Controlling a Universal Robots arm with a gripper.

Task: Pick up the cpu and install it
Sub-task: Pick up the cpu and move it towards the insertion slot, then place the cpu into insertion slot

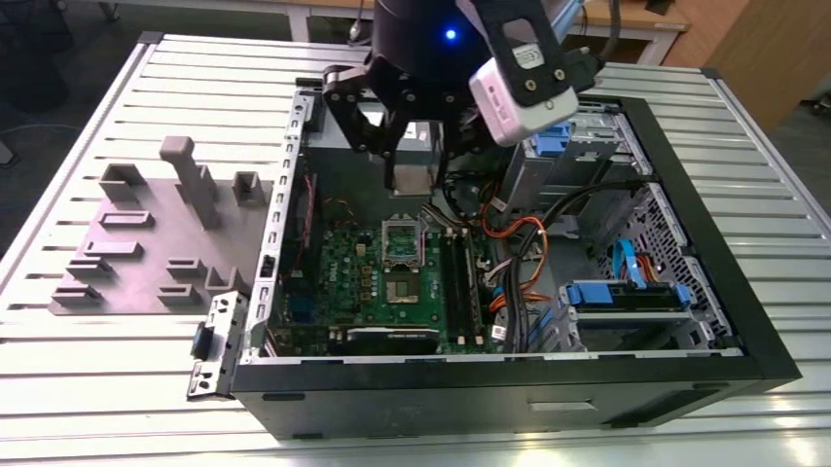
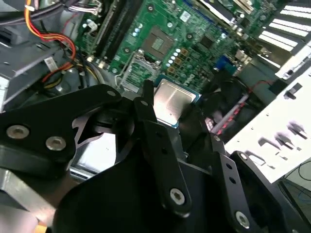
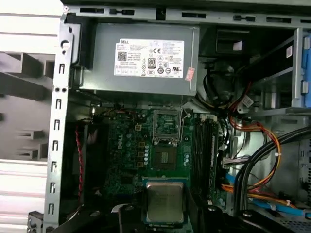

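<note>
Black linkages of the jaws crowd the foreground in the second wrist view, and between their tips sits the cpu point(image 2: 170, 103), pinched by two opposite edges with its dull silver top facing the lens. So the jaws are closed down to the chip's width and carrying it, clear of the motherboard point(image 3: 127, 148) and not yet in the socket point(image 3: 167, 127), which stands open with its metal frame raised. My worries from here are several. The hold is only on the thin rim, so I judge a small knock or tilt could let the chip slide or twist. If it meets the socket rotated or off-square, the contacts could be bent. The raised frame and the orange and red cables point(image 3: 262, 141) near the board look like things a finger could snag, and the power supply point(image 3: 141, 58) stands close by inside the computer case point(image 1: 493, 394). That case lies open on a pale ribbed metal surface point(image 1: 766, 243), with a grey slotted fixture plate point(image 1: 143, 263) just beside it at the exterior view's left. Beyond the far edge I see wooden furniture point(image 1: 766, 49) and a dark floor point(image 1: 65, 58).
</note>
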